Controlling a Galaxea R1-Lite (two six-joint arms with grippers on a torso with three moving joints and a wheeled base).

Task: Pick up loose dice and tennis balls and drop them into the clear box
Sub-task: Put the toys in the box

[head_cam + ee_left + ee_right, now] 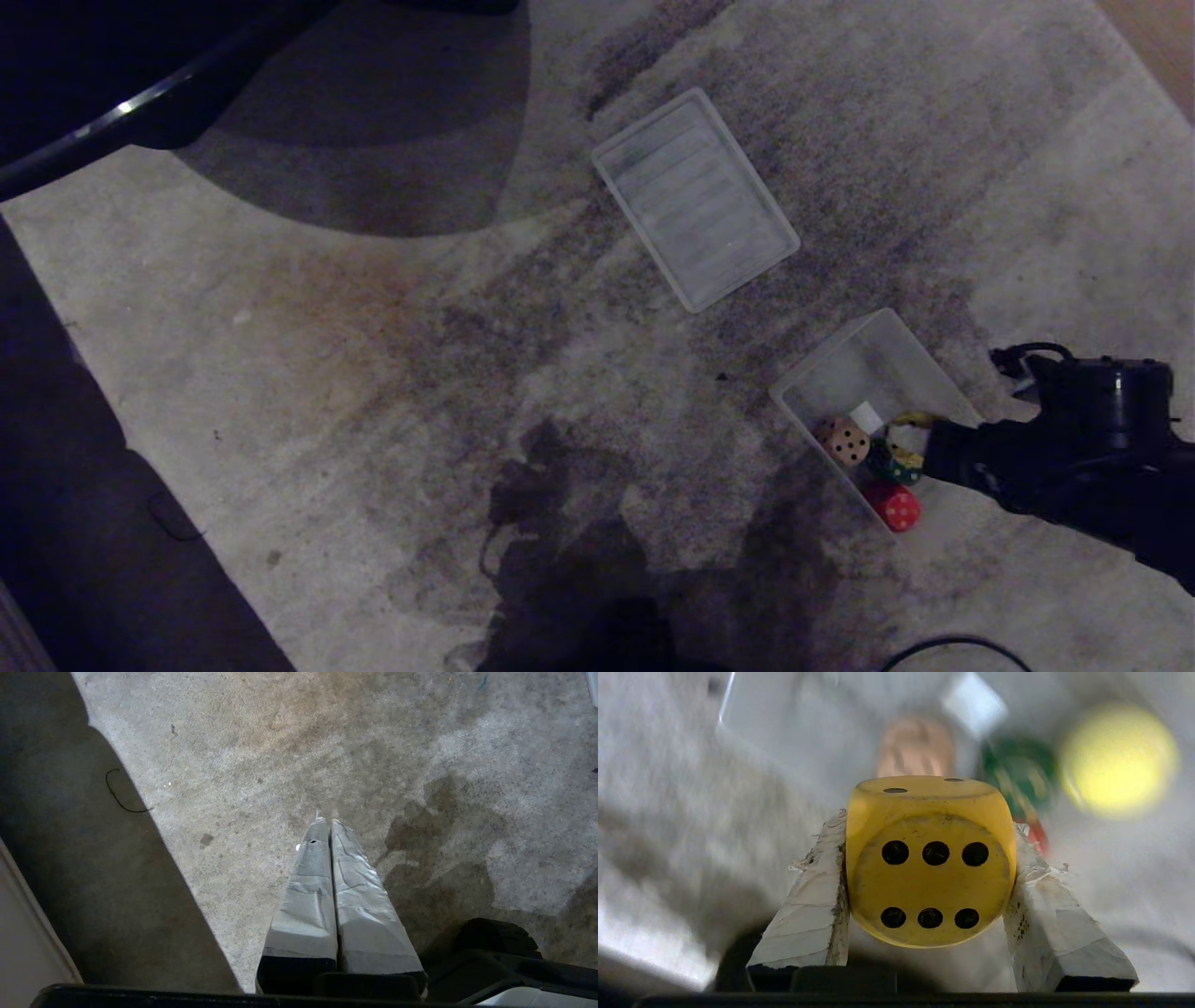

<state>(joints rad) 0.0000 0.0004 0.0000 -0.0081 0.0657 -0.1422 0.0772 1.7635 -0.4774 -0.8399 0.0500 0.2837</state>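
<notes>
The clear box point(873, 359) lies on the pale, stained carpet point(373, 392) at the right of the scene, set at a slant, with its near end filled and its far end bare. The flat ribbed lid point(695, 198) lies apart from it, farther away and to the left, also at a slant on the carpet.

The right hand point(920, 439) reaches in from the right edge over the box's near right rim, its dark arm trailing off behind it. It is clamped on the yellow die point(930, 858): in the right wrist view the two taped fingers point(817, 905) press on opposite sides of the cube, the six-pip face turned to the camera. The die hangs above the box's contents.

The left hand point(327, 822) hangs over bare carpet at the left, well apart from the box, its taped fingers pressed together and holding nothing.

Inside the box, near end: a tennis ball point(1118, 758) shows blurred in the right wrist view beside the dark green die point(892, 464). The beige die point(847, 441) sits against the left wall, and the red die point(894, 507) lies nearest, in the box's near corner. A small white square point(866, 416) sits just beyond the beige die.
</notes>
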